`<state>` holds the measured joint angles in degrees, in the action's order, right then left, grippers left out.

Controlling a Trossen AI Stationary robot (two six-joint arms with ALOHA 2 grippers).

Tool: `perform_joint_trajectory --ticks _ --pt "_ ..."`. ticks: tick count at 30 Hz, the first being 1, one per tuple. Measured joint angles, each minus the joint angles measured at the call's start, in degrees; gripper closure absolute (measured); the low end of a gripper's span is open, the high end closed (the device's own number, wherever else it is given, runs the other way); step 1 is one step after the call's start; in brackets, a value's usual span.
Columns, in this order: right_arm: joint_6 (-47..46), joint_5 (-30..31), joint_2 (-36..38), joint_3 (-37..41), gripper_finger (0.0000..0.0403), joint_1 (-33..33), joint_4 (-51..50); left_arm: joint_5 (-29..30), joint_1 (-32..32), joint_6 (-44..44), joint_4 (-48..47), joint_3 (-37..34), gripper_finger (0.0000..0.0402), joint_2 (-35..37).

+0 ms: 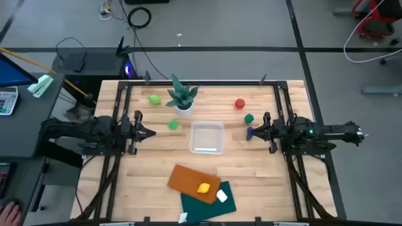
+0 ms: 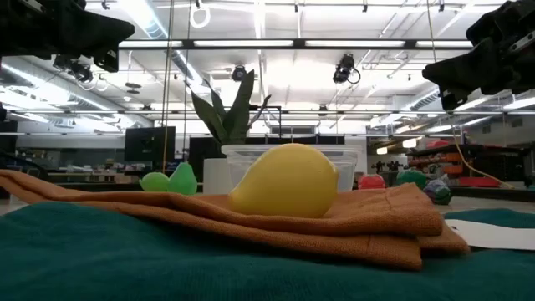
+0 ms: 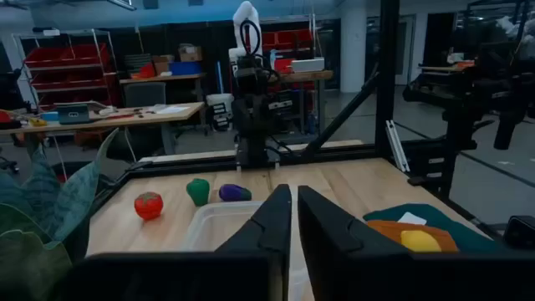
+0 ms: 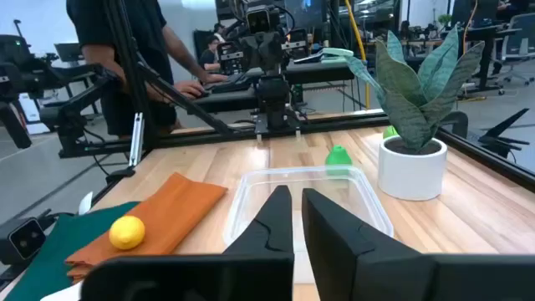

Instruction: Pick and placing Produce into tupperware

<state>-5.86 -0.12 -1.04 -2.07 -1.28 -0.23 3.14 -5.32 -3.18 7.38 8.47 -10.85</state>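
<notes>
At the near edge of the wooden slatted worktop [image 1: 151, 182] a dark green cloth [image 1: 210, 202] lies under a folded orange-brown cloth [image 1: 188, 179]. On that orange cloth rests the yellow lemon-shaped toy fruit [image 1: 203, 188], its long axis running roughly across the low view with the pointed tip toward the right there.

Mid-worktop sits the clear squarish plastic tub with rounded corners [image 1: 207, 137], holding nothing, its slightly longer side running near to far. The left pincer [image 1: 149, 132] hangs just left of it and the right pincer [image 1: 252, 132] just right, both aimed at the tub, each with fingers nearly pressed together around a thin slit and pinching nothing.

A small light green toy fruit [image 1: 173, 125] lies between the left pincer and the tub's far-left corner. The purple toy vegetable [image 1: 249, 133] lies right at the right pincer's tip, the dark green one [image 1: 249, 117] just beyond it.

Farther back stand the spiky green plant in a white pot [image 1: 183, 97], a second light green piece [image 1: 154, 99] to its left, and the red round toy fruit [image 1: 240, 103] to the right.
</notes>
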Motion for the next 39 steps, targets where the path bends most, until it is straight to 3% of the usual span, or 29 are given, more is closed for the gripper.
perform_joint_trajectory --ticks 39 --pt "0.0 0.0 0.0 0.0 0.0403 0.0 0.0 0.0 0.0 0.0 0.0 0.0 0.0368 0.0"
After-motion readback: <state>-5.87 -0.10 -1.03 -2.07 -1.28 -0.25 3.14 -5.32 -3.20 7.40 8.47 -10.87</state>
